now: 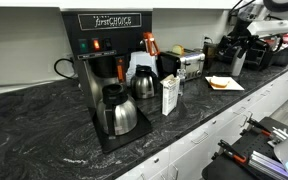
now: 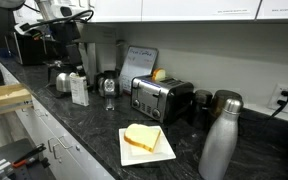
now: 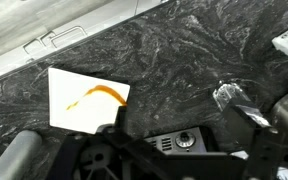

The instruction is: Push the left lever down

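Note:
A silver four-slot toaster point(image 2: 154, 98) stands on the dark marble counter and also shows in an exterior view point(image 1: 191, 65). Its levers are too small to make out. In the wrist view only its dark front panel with a round knob point(image 3: 184, 140) shows, between my fingers. My gripper point(image 3: 179, 162) is open and empty, its dark fingers spread at the bottom edge, above and apart from the toaster. The arm point(image 1: 252, 30) hangs over the counter and also shows in an exterior view point(image 2: 59, 15).
A white square plate point(image 2: 162, 152) with a bread slice lies in front of the toaster and shows in the wrist view point(image 3: 64, 85). A steel bottle point(image 2: 219, 135), a coffee maker point(image 1: 104, 60), a carafe point(image 1: 119, 110), a carton point(image 1: 170, 95) and a glass point(image 2: 109, 85) stand nearby.

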Controlling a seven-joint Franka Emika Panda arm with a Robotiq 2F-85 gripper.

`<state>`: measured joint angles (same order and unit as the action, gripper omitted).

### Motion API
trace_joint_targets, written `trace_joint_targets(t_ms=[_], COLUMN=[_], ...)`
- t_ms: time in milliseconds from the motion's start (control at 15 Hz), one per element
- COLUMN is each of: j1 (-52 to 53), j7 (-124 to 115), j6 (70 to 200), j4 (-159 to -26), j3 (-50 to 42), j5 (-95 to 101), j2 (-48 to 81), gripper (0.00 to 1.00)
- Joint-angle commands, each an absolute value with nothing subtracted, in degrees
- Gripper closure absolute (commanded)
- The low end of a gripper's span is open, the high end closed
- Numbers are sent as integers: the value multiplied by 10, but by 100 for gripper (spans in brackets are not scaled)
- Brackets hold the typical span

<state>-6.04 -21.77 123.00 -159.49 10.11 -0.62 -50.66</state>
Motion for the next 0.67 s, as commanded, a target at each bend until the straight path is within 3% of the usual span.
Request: trace_joint_targets(t_ms=[0, 467, 600], j1=[-93, -130, -123], j7=[-209, -216, -216], j6=[1294, 1490, 1478], j4=[-1593, -1558, -1575], j3=[96, 69, 69], j5=[46, 67, 62], j2=[-461, -303, -327], gripper=[0, 0, 0])
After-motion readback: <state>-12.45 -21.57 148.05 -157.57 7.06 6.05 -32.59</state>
